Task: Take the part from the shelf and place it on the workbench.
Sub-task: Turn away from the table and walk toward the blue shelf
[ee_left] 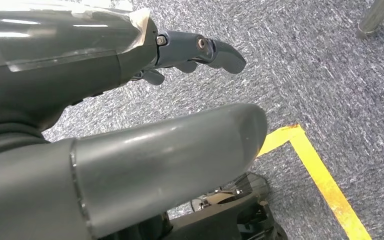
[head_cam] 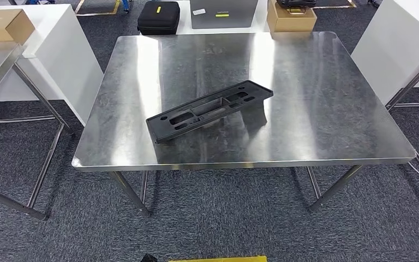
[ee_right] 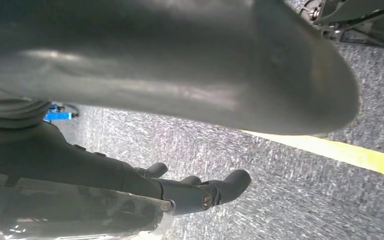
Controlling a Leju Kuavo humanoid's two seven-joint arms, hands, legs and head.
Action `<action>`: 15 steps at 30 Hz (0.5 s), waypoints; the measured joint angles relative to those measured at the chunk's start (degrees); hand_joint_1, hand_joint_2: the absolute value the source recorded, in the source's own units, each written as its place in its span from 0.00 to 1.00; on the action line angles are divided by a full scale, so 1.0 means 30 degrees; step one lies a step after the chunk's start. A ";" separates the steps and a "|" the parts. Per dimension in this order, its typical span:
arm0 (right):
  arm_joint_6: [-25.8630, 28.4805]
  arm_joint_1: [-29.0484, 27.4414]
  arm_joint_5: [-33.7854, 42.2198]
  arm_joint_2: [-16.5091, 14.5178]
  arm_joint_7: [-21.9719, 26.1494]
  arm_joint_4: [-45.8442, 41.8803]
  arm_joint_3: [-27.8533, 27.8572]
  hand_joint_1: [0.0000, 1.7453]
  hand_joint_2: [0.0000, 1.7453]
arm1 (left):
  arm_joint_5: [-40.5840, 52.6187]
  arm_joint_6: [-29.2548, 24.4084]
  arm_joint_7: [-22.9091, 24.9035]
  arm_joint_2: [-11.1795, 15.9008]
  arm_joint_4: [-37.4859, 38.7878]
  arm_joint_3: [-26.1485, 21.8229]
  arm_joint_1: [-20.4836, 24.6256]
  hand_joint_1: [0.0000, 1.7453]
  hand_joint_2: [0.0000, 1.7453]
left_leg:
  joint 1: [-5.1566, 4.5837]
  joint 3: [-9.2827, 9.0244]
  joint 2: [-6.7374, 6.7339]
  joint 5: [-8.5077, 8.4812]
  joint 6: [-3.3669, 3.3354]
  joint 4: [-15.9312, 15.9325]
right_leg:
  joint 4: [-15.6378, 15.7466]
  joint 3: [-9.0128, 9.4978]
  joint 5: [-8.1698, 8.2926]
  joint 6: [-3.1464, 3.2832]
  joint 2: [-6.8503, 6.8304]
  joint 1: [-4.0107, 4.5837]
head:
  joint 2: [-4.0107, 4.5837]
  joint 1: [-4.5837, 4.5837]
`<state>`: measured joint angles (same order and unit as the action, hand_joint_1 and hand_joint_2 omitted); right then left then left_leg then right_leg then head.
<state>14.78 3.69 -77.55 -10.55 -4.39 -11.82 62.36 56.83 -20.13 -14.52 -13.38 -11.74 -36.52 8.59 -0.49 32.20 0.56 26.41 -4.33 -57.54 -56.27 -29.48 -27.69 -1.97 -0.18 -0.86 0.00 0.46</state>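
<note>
A long black plastic part [head_cam: 209, 110] with several cut-outs lies flat and slanted on the steel workbench [head_cam: 316, 109], a little left of its middle and nearer the front edge. Nothing touches it. My left hand [ee_left: 180, 80] hangs over grey carpet, fingers spread and empty. My right hand [ee_right: 190, 150] also hangs above the carpet, fingers apart, holding nothing.
A second steel table [head_cam: 0, 65] stands at the left and a white panel [head_cam: 393, 49] at the right. Behind the workbench sit a black case [head_cam: 159, 16], a cardboard box [head_cam: 290, 19] and another box [head_cam: 3, 26]. Yellow floor tape [ee_left: 325, 180] runs near my feet.
</note>
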 joint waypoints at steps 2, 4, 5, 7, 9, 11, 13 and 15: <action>0.0000 -0.0002 0.0000 -0.0002 -0.0016 0.0000 0.0000 0.00 0.00 | 0.0004 -0.0018 0.0016 0.0002 0.0000 0.0000 0.0002 0.00 0.00 | 0.0035 -0.0008 0.0000 -0.0039 0.0069 0.0035 | -0.0004 -0.0026 0.0015 0.0030 0.0004 0.0048 | 0.0000 0.0009; 0.0000 0.0004 0.0000 -0.0002 -0.0016 0.0000 0.0000 0.00 0.00 | 0.0005 -0.0022 0.0018 0.0002 0.0000 0.0000 0.0002 0.00 0.00 | 0.0056 -0.0012 0.0001 -0.0071 0.0127 0.0069 | -0.0008 -0.0042 0.0019 0.0050 0.0003 0.0079 | 0.0000 0.0005; 0.0000 0.0008 0.0000 -0.0002 -0.0016 0.0000 0.0000 0.00 0.00 | 0.0005 -0.0022 0.0018 0.0002 0.0000 0.0000 0.0002 0.00 0.00 | 0.0062 -0.0008 0.0001 -0.0083 0.0154 0.0084 | -0.0011 -0.0052 0.0018 0.0080 0.0002 0.0092 | 0.0000 0.0004; 0.0000 0.0014 0.0000 -0.0002 -0.0016 0.0000 0.0000 0.00 0.00 | 0.0005 -0.0022 0.0022 0.0002 0.0000 0.0000 0.0002 0.00 0.00 | 0.0073 0.0001 0.0001 -0.0095 0.0238 0.0098 | -0.0016 -0.0068 0.0015 0.0140 0.0002 0.0113 | 0.0000 0.0005; 0.0000 0.0014 0.0000 -0.0002 -0.0016 0.0000 0.0000 0.00 0.00 | 0.0005 -0.0022 0.0025 0.0002 0.0000 0.0000 0.0002 0.00 0.00 | 0.0089 0.0003 0.0000 -0.0092 0.0385 0.0107 | -0.0021 -0.0078 0.0009 0.0156 0.0002 0.0132 | 0.0000 0.0004; 0.0000 0.0015 -0.0002 0.0000 -0.0016 0.0000 0.0000 0.00 0.00 | 0.0005 -0.0022 0.0025 -0.0002 0.0000 0.0000 0.0002 0.00 0.00 | 0.0097 0.0003 -0.0002 -0.0083 0.0499 0.0111 | -0.0024 -0.0090 0.0007 0.0157 0.0002 0.0159 | 0.0000 -0.0002; 0.0000 0.0016 -0.0002 0.0004 -0.0016 0.0000 0.0000 0.00 0.00 | 0.0005 -0.0022 0.0025 -0.0005 0.0000 0.0000 0.0002 0.00 0.00 | 0.0074 0.0004 -0.0002 -0.0078 0.0524 0.0111 | -0.0024 -0.0100 0.0007 0.0157 0.0002 0.0171 | 0.0000 -0.0004; 0.0000 0.0017 0.0000 0.0002 -0.0016 0.0000 0.0000 0.00 0.00 | 0.0005 -0.0024 0.0025 -0.0005 0.0000 0.0000 0.0002 0.00 0.00 | 0.0041 0.0008 -0.0002 -0.0077 0.0526 0.0111 | -0.0024 -0.0104 0.0007 0.0156 0.0001 0.0160 | 0.0000 -0.0004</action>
<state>14.78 3.74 -77.55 -10.55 -4.44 -11.82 62.36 56.85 -20.20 -14.45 -13.40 -11.74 -36.52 8.60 -0.37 32.23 0.56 26.18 -2.75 -57.21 -56.34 -29.79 -27.67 -1.50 -0.17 -0.38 0.00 0.45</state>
